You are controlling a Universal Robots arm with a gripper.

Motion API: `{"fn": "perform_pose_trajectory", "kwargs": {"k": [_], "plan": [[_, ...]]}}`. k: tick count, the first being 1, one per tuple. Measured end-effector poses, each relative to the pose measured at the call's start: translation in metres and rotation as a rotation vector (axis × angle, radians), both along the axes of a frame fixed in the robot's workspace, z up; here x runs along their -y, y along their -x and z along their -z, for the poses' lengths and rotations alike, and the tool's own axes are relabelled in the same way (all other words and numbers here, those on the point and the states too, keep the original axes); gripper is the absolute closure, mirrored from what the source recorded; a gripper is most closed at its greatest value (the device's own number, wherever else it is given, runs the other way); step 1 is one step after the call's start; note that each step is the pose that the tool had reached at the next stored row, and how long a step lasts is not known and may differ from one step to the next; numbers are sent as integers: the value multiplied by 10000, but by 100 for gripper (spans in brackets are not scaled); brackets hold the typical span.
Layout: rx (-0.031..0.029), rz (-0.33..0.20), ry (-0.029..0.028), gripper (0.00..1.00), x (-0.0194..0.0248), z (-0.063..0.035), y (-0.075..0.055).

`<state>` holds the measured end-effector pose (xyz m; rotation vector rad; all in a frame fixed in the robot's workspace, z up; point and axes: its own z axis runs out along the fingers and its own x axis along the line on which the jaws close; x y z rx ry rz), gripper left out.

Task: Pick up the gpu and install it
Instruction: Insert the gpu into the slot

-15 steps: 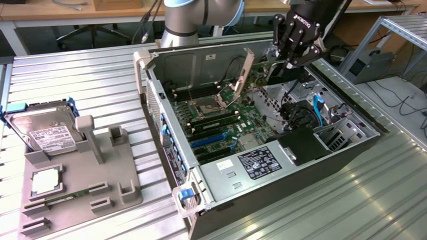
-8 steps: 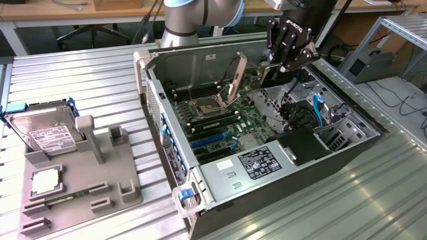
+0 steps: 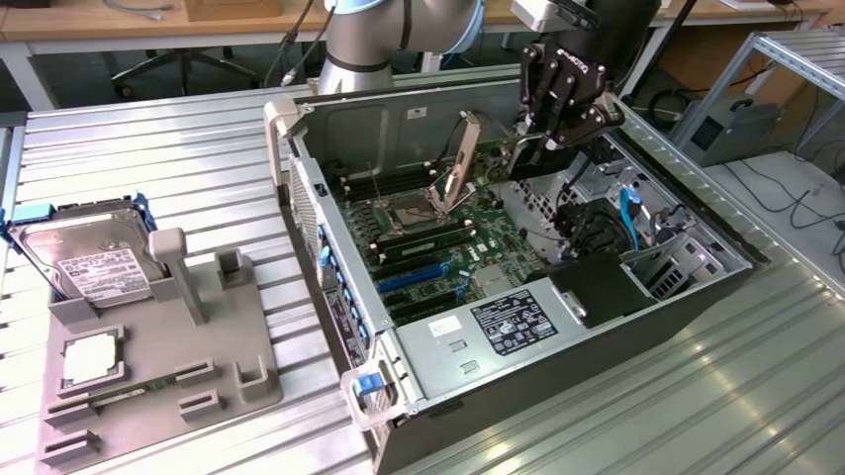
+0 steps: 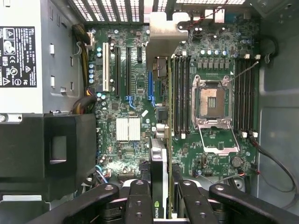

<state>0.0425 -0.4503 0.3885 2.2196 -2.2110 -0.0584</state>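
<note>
The gpu (image 4: 159, 158) is a thin card seen edge-on, clamped between my two black fingers (image 4: 140, 196). My gripper (image 4: 162, 189) is shut on it. Its silver bracket (image 4: 163, 32) points toward the case's grilled wall. In the exterior view my gripper (image 3: 539, 148) hangs inside the open computer case (image 3: 330, 297), above the motherboard (image 3: 449, 247). The gpu (image 3: 465, 158) reaches from it toward the exterior view's left, clear of the board. It hovers between the expansion slots (image 4: 117, 70) and the memory slots (image 4: 180, 93).
The power supply (image 3: 521, 317) fills the case's near end, and the open CPU socket (image 4: 210, 102) lies beside the card. Outside the case, a grey holder (image 3: 158, 366) carries a silver hard drive (image 3: 93, 262) and a small green memory stick (image 3: 133, 388).
</note>
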Motion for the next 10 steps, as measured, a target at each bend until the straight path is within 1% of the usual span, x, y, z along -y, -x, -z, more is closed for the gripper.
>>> {"fn": "perform_pose_trajectory", "kwargs": {"k": [6,10], "plan": [[0,2,0,73,0,1,6],[5,0,0,73,0,4,65]]}}
